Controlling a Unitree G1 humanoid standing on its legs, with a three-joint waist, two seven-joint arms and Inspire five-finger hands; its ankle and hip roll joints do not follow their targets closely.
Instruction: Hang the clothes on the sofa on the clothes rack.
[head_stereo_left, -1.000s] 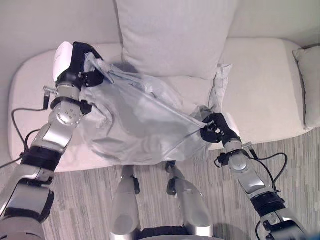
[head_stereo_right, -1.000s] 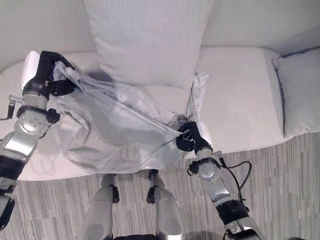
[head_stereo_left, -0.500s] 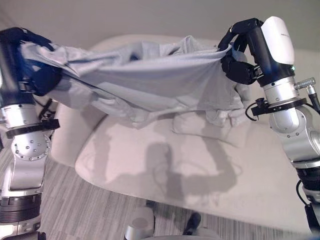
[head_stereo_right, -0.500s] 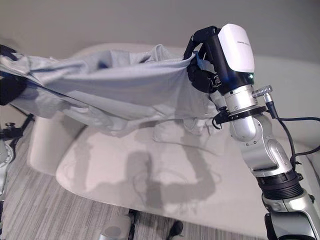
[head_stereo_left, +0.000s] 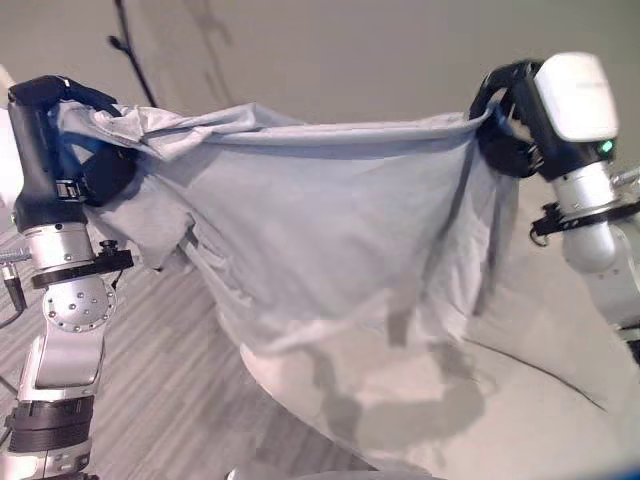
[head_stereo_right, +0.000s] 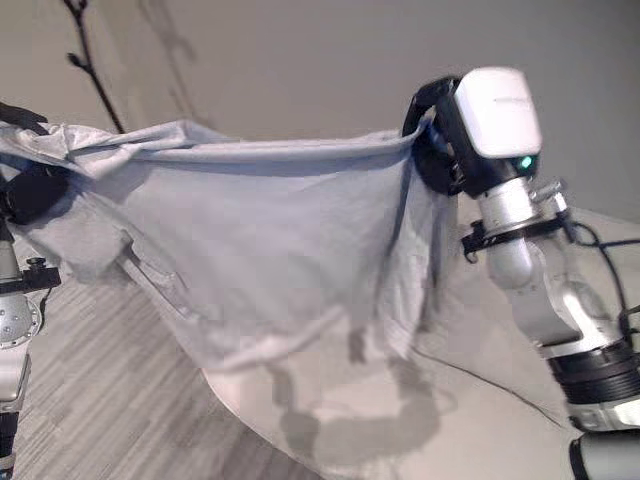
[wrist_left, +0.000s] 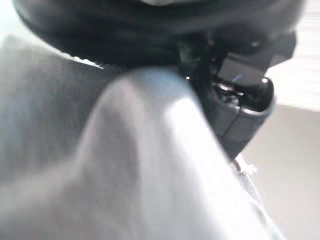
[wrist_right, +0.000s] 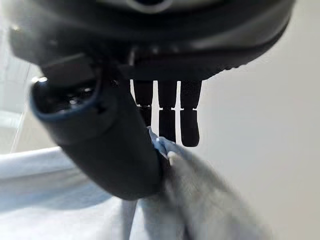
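Observation:
A pale grey garment (head_stereo_left: 320, 230) hangs spread in the air between my two hands, its lower edge draping down over the white sofa (head_stereo_left: 520, 400). My left hand (head_stereo_left: 60, 130) is shut on the garment's upper left corner. My right hand (head_stereo_left: 520, 125) is shut on the upper right corner, the cloth (wrist_right: 175, 200) pinched between thumb and fingers in the right wrist view. In the left wrist view the cloth (wrist_left: 150, 175) bunches against the left hand (wrist_left: 235, 100). A thin dark branch of a clothes rack (head_stereo_left: 135, 55) rises against the wall at the upper left.
Grey wood-grain floor (head_stereo_left: 160, 380) lies below the garment on the left. A plain light wall (head_stereo_left: 350, 50) stands behind. The sofa's rounded edge (head_stereo_right: 300, 440) curves across the lower right.
The camera has swung towards the wall, bringing the rack's branch into sight. Both hands still grip the garment, which now hangs flatter and wider between them, raised off the sofa.

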